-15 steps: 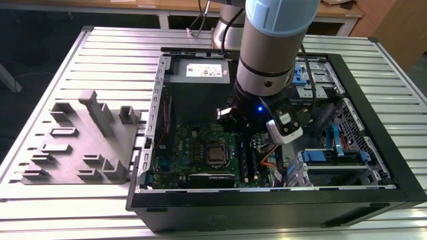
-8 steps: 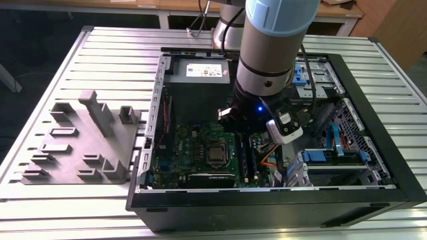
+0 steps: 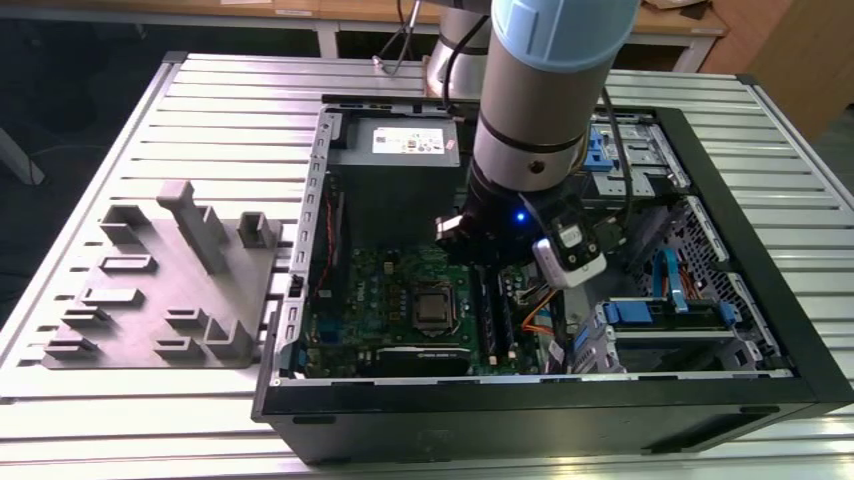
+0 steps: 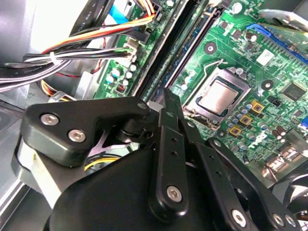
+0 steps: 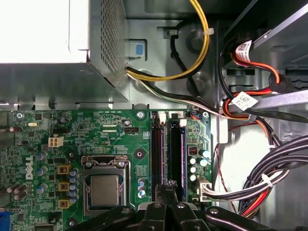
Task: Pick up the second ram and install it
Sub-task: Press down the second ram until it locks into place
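The second ram (image 5: pixel 169 154) is a long dark stick standing on edge in a slot of the green motherboard (image 5: pixel 57 130), beside the processor. In the exterior view it shows as a dark strip (image 3: pixel 489 312) just below the arm's wrist. My gripper (image 5: pixel 169 186) reaches down into the open computer case, fingers shut together, tips right over one end of that stick. I cannot tell whether they touch it. In the second wrist view the shut gripper (image 4: pixel 166 98) points at the row of memory slots. A neighbouring slot with a blue edge (image 5: pixel 183 154) lies beside it.
The grey power-supply box (image 3: pixel 394 150) stands close behind the slots. Bundles of cables (image 5: pixel 250 110) crowd the other side. The silver processor (image 5: pixel 104 190) sits in its socket. A grey plastic block with upright posts (image 3: pixel 174 280) rests on the slatted table at the exterior view's left.
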`<state>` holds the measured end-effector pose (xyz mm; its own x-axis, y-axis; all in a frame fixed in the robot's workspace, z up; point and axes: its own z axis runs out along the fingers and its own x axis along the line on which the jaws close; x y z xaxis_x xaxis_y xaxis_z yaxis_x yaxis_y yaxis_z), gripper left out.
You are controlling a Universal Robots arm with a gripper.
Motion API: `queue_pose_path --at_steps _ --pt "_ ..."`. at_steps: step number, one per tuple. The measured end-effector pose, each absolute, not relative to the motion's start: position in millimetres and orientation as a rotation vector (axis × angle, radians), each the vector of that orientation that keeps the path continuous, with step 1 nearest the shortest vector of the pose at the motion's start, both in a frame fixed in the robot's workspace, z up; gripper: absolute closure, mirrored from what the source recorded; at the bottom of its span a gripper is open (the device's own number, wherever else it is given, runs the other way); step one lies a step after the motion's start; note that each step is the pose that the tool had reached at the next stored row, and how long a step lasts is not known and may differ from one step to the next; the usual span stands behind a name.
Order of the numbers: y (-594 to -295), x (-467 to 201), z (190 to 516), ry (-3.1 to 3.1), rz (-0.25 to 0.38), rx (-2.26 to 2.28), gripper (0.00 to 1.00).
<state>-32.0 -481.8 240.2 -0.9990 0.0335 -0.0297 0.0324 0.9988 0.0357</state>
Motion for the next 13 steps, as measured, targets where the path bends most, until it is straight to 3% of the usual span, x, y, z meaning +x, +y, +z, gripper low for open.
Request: queue_pose_path --at_steps 13 --pt "-474.7 -32.0 240.9 3.110 0.055 0.051 0.93"
